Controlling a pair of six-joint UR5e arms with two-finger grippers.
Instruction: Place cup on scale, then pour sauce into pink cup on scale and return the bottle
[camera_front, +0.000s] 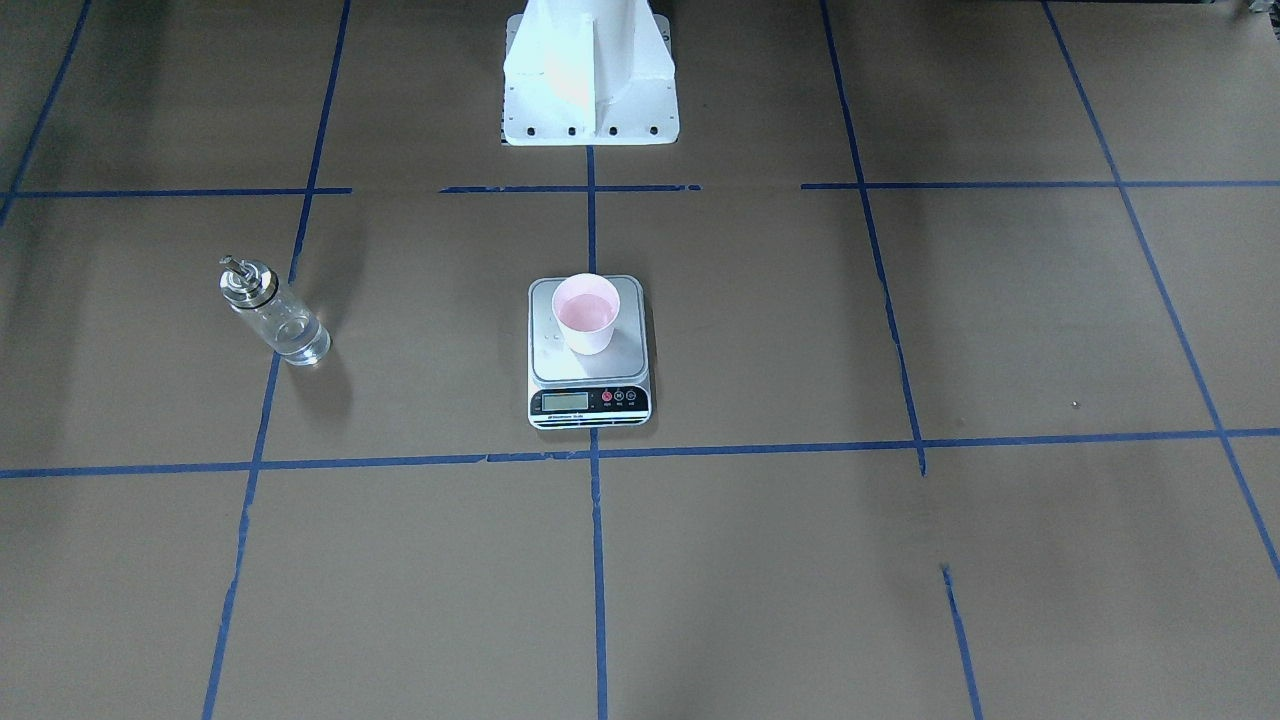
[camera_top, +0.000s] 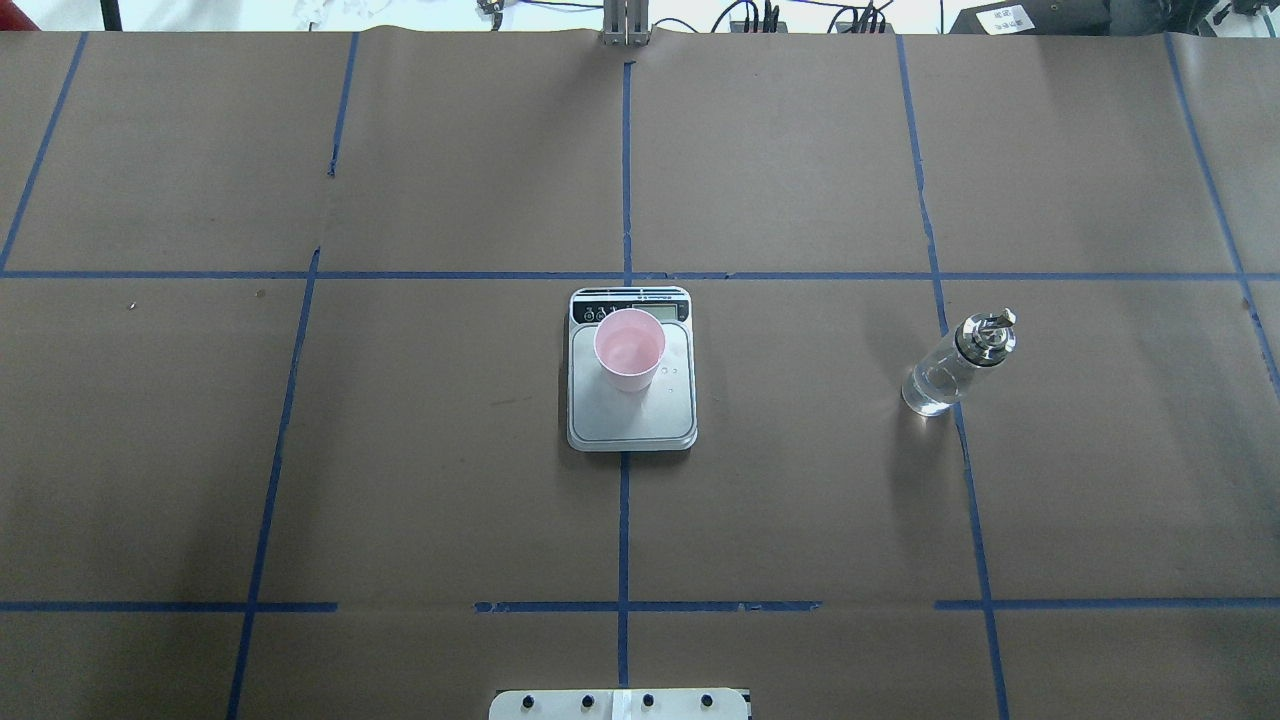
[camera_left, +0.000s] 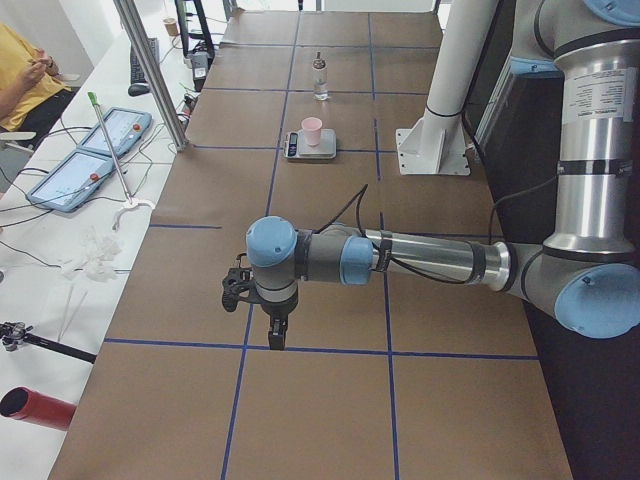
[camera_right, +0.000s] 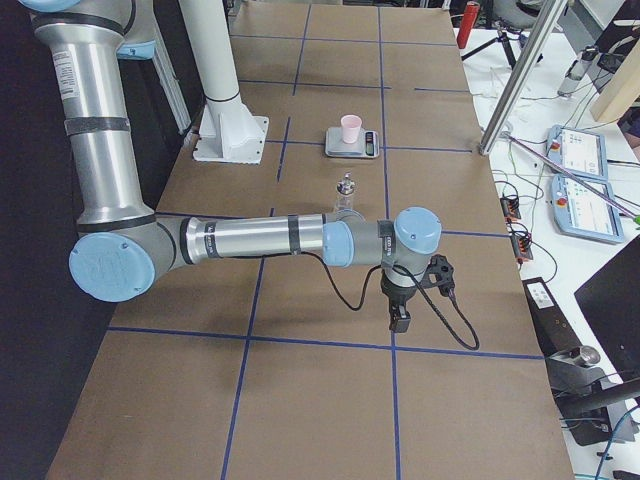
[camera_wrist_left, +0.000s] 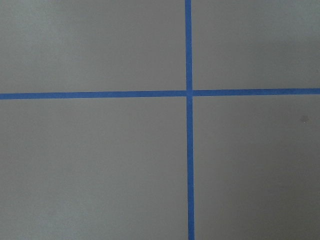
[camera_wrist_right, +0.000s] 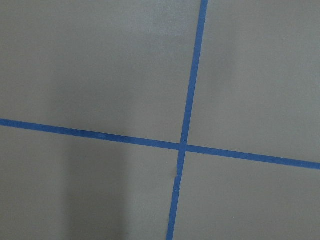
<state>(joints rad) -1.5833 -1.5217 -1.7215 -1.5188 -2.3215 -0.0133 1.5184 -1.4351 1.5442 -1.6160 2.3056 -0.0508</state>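
Note:
The pale pink cup (camera_front: 586, 312) stands upright on the silver-grey scale (camera_front: 588, 385) at the table's middle; it also shows from overhead (camera_top: 629, 349) on the scale (camera_top: 632, 425). The clear glass bottle (camera_top: 957, 364) with its silver spout cap stands upright on the robot's right, apart from the scale, holding clear sauce (camera_front: 295, 337). My left gripper (camera_left: 275, 336) shows only in the exterior left view, far from the scale, hanging over the paper. My right gripper (camera_right: 401, 321) shows only in the exterior right view, likewise far from the bottle (camera_right: 346, 195). I cannot tell whether either is open or shut.
Brown paper with blue tape lines covers the table (camera_top: 400, 450). The robot's white base (camera_front: 590, 80) stands at the robot's edge. Tablets (camera_left: 75, 165), cables and a metal pole (camera_left: 150, 70) lie beyond the operators' side. A person in yellow (camera_left: 25, 75) sits there.

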